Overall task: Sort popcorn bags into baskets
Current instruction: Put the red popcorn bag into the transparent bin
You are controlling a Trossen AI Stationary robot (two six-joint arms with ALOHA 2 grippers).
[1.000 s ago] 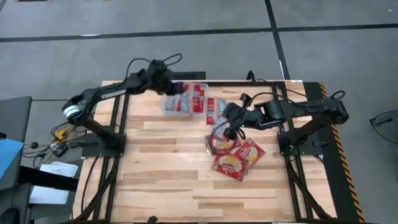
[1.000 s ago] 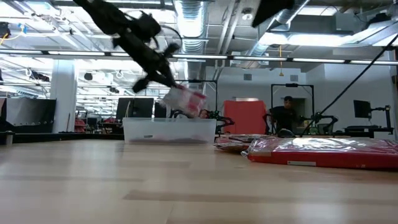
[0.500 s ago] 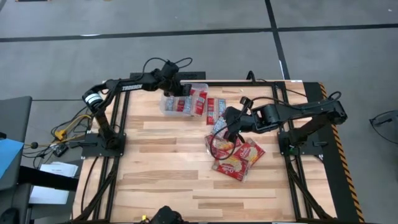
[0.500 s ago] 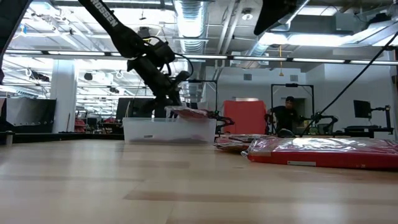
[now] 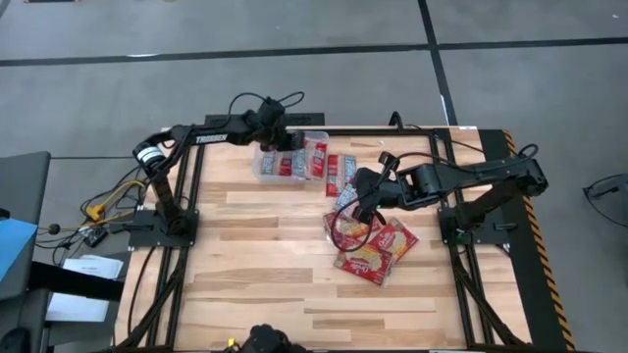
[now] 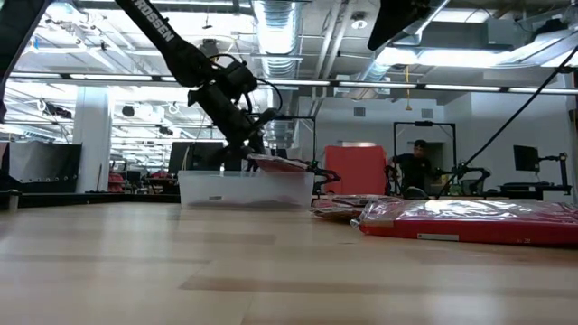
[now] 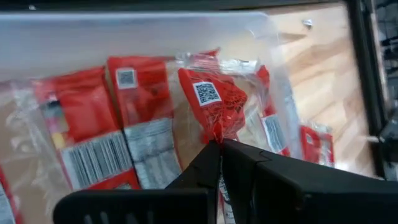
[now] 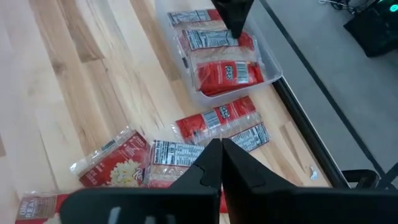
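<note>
Since a second ago, swung over the clear rectangular plastic tub; left gripper clenched on a small crinkly red popcorn packet. Light, limp, slippery film, probably best pinched by its sealed edge; right gripper shut, seemingly empty.

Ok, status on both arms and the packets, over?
Left gripper shut on a small packet over the tub. Right gripper shut on a packet above the loose pile. Nothing in the way.

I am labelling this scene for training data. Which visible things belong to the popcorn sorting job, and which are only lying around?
Belonging to the job:
clear tub
narrow packet pinched by left gripper
narrow packets beside tub
large packets
right gripper

Lying about:
cables beside table
person in background
</note>
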